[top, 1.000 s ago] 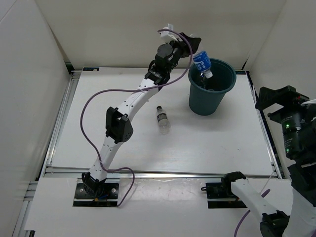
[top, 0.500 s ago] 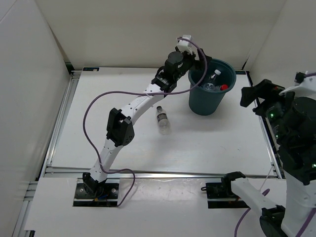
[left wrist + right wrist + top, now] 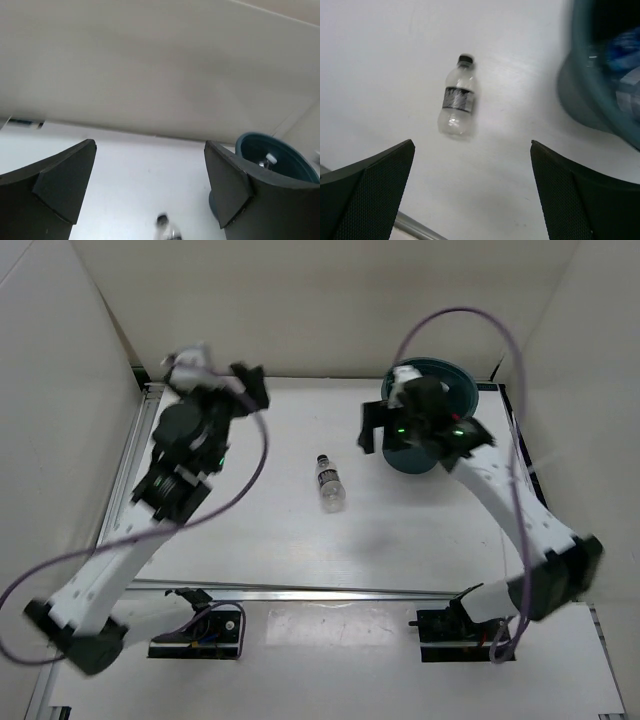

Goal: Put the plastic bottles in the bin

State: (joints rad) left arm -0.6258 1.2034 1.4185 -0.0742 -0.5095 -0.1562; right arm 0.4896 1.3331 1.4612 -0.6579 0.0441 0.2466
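**Top view.** The black-capped bottle (image 3: 329,483) lies on its side near the centre of the table (image 3: 250,530), cap toward 12 o'clock. It is free of both arms. The bin (image 3: 455,372) stands at about 2 o'clock from the bottle, and the right arm (image 3: 510,510) reaches across its front and hides much of it. The left arm (image 3: 130,550) is motion-blurred, with its wrist at about 10 o'clock from the bottle and well apart from it.

**Right wrist view.** The right gripper (image 3: 472,160) has its fingers (image 3: 367,192) spread wide with nothing between them. The black-capped bottle appears at roughly 12 o'clock from the gap, beyond the fingertips and touching neither finger. Its dark label faces up. The bin wall fills the 2 o'clock corner, and a blurred blue-labelled bottle (image 3: 626,47) lies inside it.

**Left wrist view.** The left gripper (image 3: 150,165) is likewise spread wide and empty. The bin sits at 3 o'clock, partly behind the right-hand finger (image 3: 235,185), with a white cap (image 3: 270,159) visible inside it. The black-capped bottle shows as a blurred neck at 6 o'clock on the lower frame edge, between the two fingers in the image but far below them on the table.
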